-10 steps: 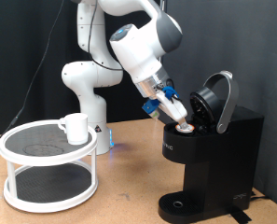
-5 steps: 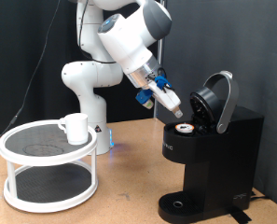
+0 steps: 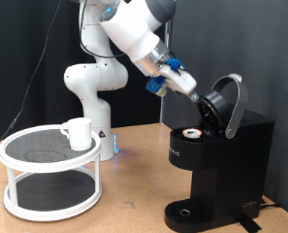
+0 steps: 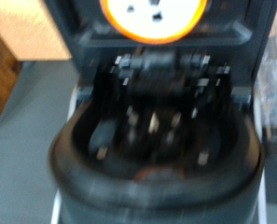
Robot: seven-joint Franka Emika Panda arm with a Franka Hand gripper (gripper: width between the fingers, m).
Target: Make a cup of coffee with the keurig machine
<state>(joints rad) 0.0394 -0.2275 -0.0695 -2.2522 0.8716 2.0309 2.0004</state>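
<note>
End effector (image 3: 194, 90) poised against the inner face of the raised lid (image 3: 226, 102) of the keurig machine (image 3: 221, 165); its fingers are too small and blurred in the exterior view, and absent from the wrist view, so whether they are spread or closed cannot be told, and nothing is seen held between them. Below it, a pod (image 3: 191, 134) sits seated in the open brew chamber, which suggests the loading step is done and lid closing is the step in hand. That step, as a judgement, calls for a downward push on the lid's rim until it latches. Farther off, at the exterior view's left, the cup (image 3: 79, 133) stands on the top shelf of a white two-tier rack (image 3: 48, 175) on the worktop (image 3: 134, 194), well apart from the machine's drip tray (image 3: 187, 212).
</note>
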